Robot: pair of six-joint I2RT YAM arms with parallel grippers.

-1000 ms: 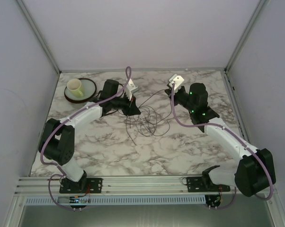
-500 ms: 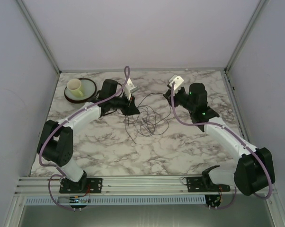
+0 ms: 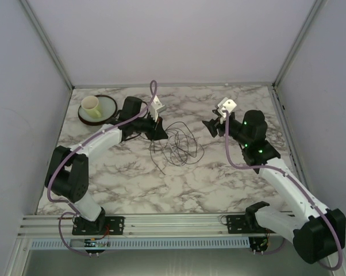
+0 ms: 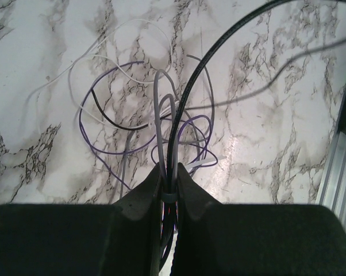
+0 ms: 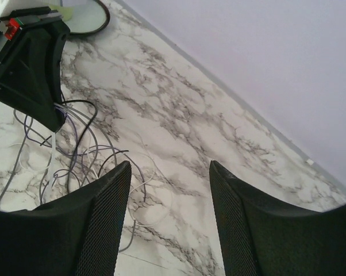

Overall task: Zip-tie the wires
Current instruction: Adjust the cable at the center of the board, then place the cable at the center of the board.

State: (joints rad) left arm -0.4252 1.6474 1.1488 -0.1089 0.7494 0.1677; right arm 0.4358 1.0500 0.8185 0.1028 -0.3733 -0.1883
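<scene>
The wires [image 3: 181, 144] lie in a loose tangle of hair-thin loops (grey, purple, white and black) near the middle of the glossy, marble-veined tabletop [image 3: 161, 184]. The left pincer [image 3: 160, 131] is clenched on a gathered bunch of strands at the tangle's far-left edge, its matte black fingers [image 4: 139, 198] pinching them tight. The right pincer [image 3: 210, 125] hangs released — mesh-textured pads [image 5: 106, 221] spread, nothing between them — off to the tangle's right.
</scene>
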